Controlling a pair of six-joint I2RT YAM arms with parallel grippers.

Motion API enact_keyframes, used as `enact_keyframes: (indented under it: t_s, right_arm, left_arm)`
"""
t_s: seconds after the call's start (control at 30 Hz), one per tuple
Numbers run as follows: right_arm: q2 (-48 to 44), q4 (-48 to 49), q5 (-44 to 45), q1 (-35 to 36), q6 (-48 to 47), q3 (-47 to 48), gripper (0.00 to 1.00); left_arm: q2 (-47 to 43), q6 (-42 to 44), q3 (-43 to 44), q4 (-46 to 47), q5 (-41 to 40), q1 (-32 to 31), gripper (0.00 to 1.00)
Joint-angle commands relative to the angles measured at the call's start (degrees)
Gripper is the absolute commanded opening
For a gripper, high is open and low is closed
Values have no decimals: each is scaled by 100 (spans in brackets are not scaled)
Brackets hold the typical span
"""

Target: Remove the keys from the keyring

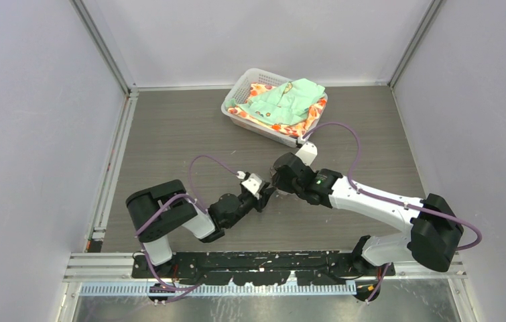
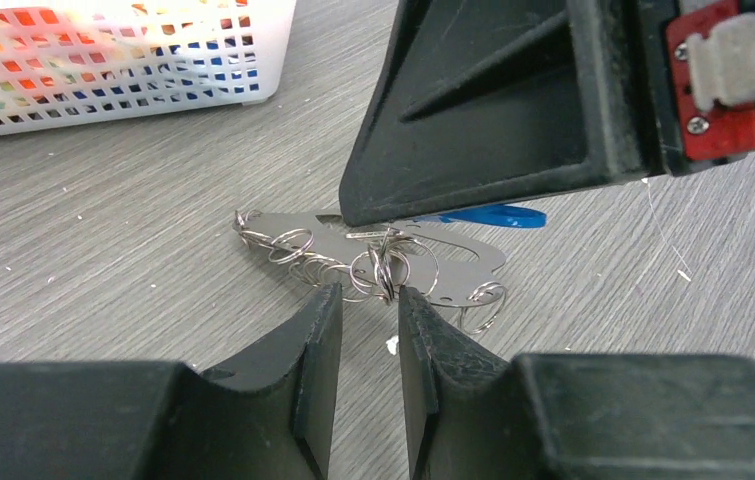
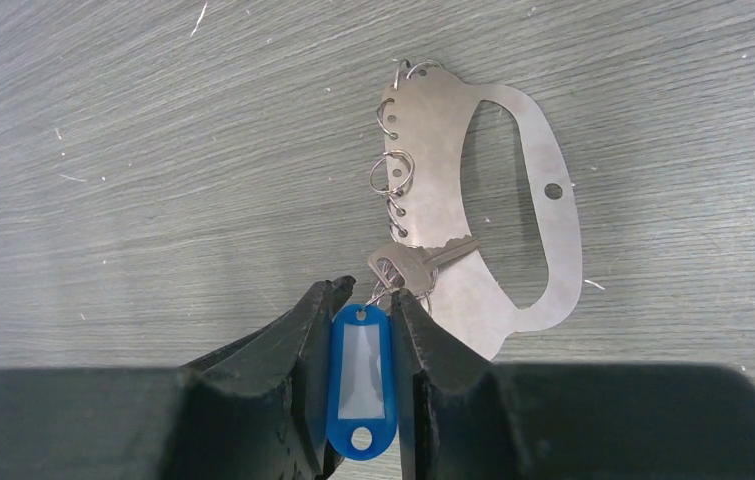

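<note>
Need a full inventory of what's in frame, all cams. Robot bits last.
table: 1, grey woodgrain, under everything
basket: 1, white mesh, far side of table
cloths: at least 2, green and orange-patterned, in basket
keyring: 1, silvery oval plate, held up off table between the grippers
split rings: several, silvery, along one edge of keyring
key: 1 seen, silvery, over keyring's edge, beside tag
blue key tag: 1, blue with pale insert, between right fingers
left gripper: 1, black, tips flanking ring cluster; grip unclear
right gripper: 1, black, shut on blue key tag

Blue key tag (image 3: pixel 358 375), silvery keyring (image 3: pixel 438 160), grey wood-grain table (image 3: pixel 153 150), basket (image 2: pixel 103 70) seemingly white.
</note>
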Motion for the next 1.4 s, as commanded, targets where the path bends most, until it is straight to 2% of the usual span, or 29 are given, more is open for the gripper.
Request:
enact_keyframes:
  t_s: [0.0, 0.47, 0.63, 0.77, 0.93, 1.13, 1.27, 1.37]
  right_arm:
    - [-18, 268, 127, 14, 72, 140, 1]
    - [-10, 296, 108, 13, 52, 140, 1]
    - [-10, 300, 118, 18, 42, 149, 1]
    - [-45, 308, 144, 20, 12, 166, 1]
    - [-2, 295, 135, 19, -4, 192, 1]
    - [-14, 296, 156, 16, 0, 184, 1]
    - [-48, 275, 261, 19, -27, 167, 1]
    - [-86, 217, 405, -17, -115, 164, 1]
  left_arm:
    - [-172, -8, 118, 416, 121, 60, 29]
    - [52, -111, 340, 411, 148, 134, 27]
    - [123, -128, 340, 416, 270, 147, 24]
    - [154, -130, 250, 416, 340, 148, 28]
    - [177, -131, 188, 416, 215, 147, 29]
    - [195, -113, 232, 416, 249, 147, 17]
    - [182, -65, 208, 416, 339, 147, 1]
    - [156, 14, 152, 414, 455, 147, 1]
